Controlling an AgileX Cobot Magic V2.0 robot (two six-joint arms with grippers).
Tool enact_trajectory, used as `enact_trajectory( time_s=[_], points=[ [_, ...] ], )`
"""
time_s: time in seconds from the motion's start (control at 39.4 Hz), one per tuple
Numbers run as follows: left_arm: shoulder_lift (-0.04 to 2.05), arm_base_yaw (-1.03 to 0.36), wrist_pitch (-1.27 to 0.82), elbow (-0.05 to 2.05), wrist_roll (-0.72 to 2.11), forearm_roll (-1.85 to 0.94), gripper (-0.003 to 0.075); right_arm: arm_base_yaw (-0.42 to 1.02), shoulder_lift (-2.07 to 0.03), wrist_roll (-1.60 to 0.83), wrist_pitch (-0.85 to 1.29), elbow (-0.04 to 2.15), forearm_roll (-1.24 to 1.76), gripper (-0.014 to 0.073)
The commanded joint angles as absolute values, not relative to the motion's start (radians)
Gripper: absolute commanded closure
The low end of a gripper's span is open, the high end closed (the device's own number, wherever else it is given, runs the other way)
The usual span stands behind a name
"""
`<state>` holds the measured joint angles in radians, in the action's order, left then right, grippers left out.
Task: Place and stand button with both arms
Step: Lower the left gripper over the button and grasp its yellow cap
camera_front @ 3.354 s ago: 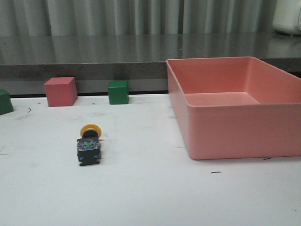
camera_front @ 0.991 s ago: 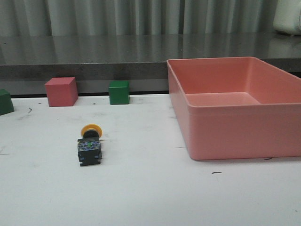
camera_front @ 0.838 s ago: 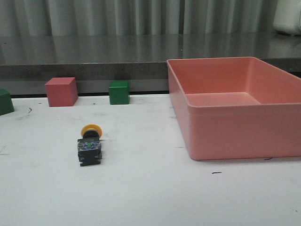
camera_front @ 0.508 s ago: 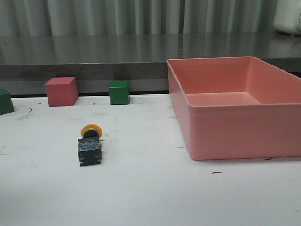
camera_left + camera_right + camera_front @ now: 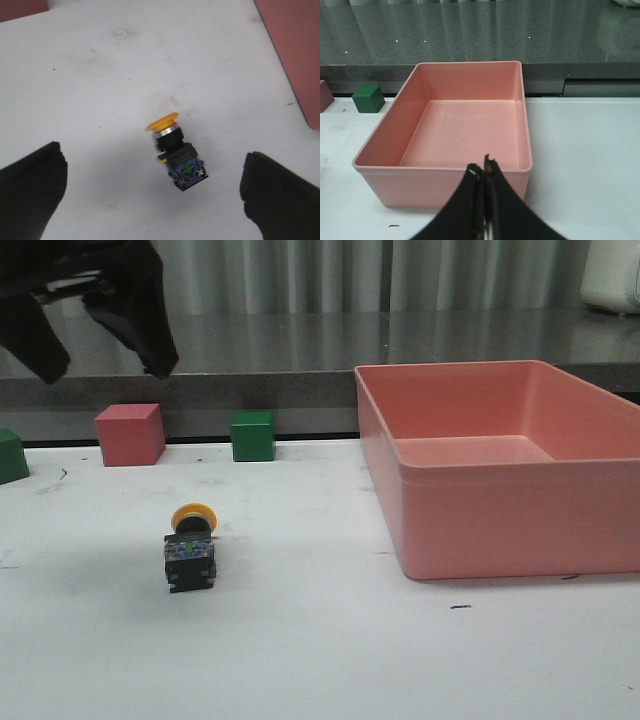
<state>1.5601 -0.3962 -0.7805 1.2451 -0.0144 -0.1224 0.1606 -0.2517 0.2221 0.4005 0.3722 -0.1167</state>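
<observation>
Button point(image 5: 190, 546) lying on its side on the white worktop point(image 5: 320, 660), left of centre, well apart from the pink bin point(image 5: 500, 470) on the right half. Long axis running roughly front-to-back: yellow cap toward the far edge, black base with bluish bottom toward the near edge. In the left wrist view, axis slightly skewed, cap point(image 5: 163, 122) farther from the camera than the base.

Left gripper point(image 5: 95, 310) released, jaws spread wide, hanging high over the far-left part of the worktop, above and behind the button. In the left wrist view, button point(image 5: 176, 155) sitting between the two fingers point(image 5: 30, 190), clear of both, nearer the one on the bin side. Spread looks ample for the body.

Right gripper point(image 5: 482, 172) clenched, fingertips pressed together, nothing held. Facing the bin from its near side; button not in its view.

Judgement: left arm clearly nearer, likely first to reach. Straight descent probably enough, with jaws closing across the axis rather than along it. Button not yet touched, not yet standing.

Other items along the far edge: pink cube point(image 5: 129, 433), green cube point(image 5: 252, 435), another green cube point(image 5: 12, 455) at far left. All well clear of the button.
</observation>
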Motion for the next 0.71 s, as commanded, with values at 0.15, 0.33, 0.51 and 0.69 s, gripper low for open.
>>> enact_trajectory(
  time_s=[0.15,0.33,0.51,0.69],
  points=[
    [1.695,-0.405,-0.977,1.459,-0.073,-0.184,0.0048,0.155,-0.257,0.212,0.312,0.396,-0.13,0.0663],
    [1.831,-0.405,-1.154,1.598,-0.131,-0.184,0.0048,0.155,-0.257,0.212,0.312,0.396,-0.13,0.0663],
    [1.958,-0.405,-1.222,1.707,-0.155,-0.184,0.0049,0.155,-0.257,0.212,0.312,0.396,-0.13,0.0663],
    [2.045,-0.405,-1.246,1.754,-0.181,-0.184,0.0049,0.155,-0.257,0.212,0.312,0.396,-0.13,0.0663]
  ],
)
